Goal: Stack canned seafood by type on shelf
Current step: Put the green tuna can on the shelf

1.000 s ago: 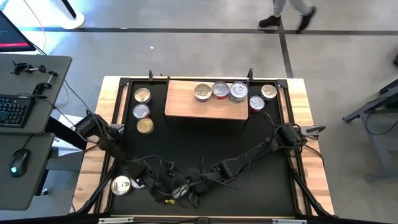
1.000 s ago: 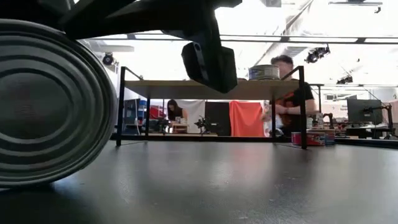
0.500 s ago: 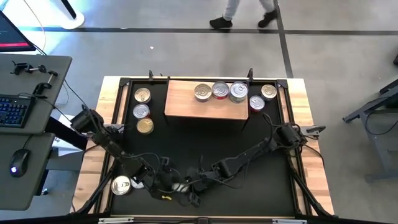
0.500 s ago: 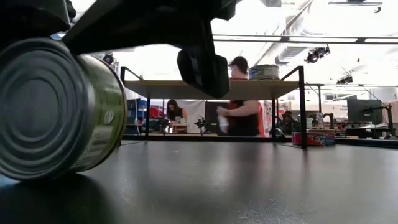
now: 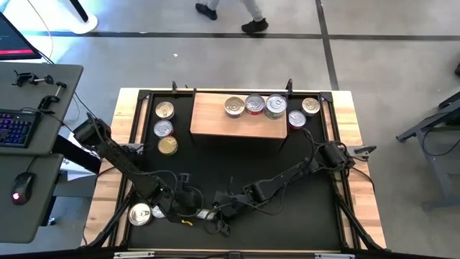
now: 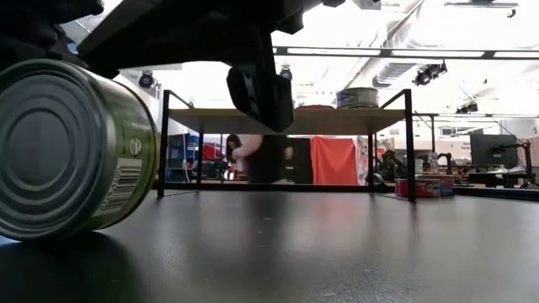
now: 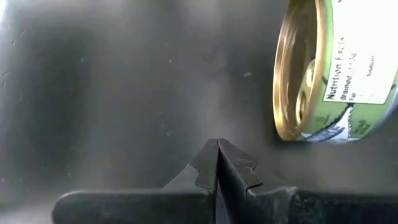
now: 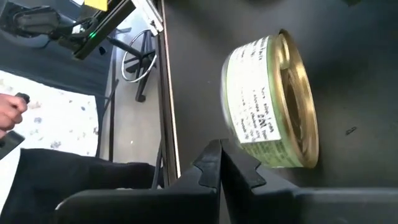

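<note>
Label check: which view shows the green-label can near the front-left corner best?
Right wrist view: the green-label can shows its printed side and gold end. Left wrist view cuts it at the edge, the low view shows mostly its ribbed end, the high view a small pale patch.

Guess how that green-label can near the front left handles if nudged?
The can seems to rest on its curved side, so it would likely roll. The ribbed metal end looks rigid. Gripping the smooth wall may slip.

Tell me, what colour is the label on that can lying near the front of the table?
Pale green with dark print, on a gold-rimmed can; the right wrist view shows it best.
</note>
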Controlling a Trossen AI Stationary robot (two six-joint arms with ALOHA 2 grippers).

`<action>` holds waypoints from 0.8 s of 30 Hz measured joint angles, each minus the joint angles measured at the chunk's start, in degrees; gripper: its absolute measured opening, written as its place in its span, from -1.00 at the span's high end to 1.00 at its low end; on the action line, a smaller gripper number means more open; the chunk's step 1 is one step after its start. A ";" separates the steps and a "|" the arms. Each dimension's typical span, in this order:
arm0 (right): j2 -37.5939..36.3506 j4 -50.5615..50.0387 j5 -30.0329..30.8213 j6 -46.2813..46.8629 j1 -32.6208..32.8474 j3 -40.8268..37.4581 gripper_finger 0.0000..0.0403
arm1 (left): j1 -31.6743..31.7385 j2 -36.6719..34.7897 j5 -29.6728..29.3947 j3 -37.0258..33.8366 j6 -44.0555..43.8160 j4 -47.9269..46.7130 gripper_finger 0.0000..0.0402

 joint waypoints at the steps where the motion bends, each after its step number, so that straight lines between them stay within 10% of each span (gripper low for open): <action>1: 0.00 0.04 -0.12 -0.02 0.00 0.00 1.00 | 0.00 -0.17 0.02 0.00 0.00 -0.42 1.00; 24: -3.54 -2.68 -3.71 -5.03 -0.43 0.00 1.00 | -1.64 -17.87 -4.86 0.00 -10.58 -14.40 1.00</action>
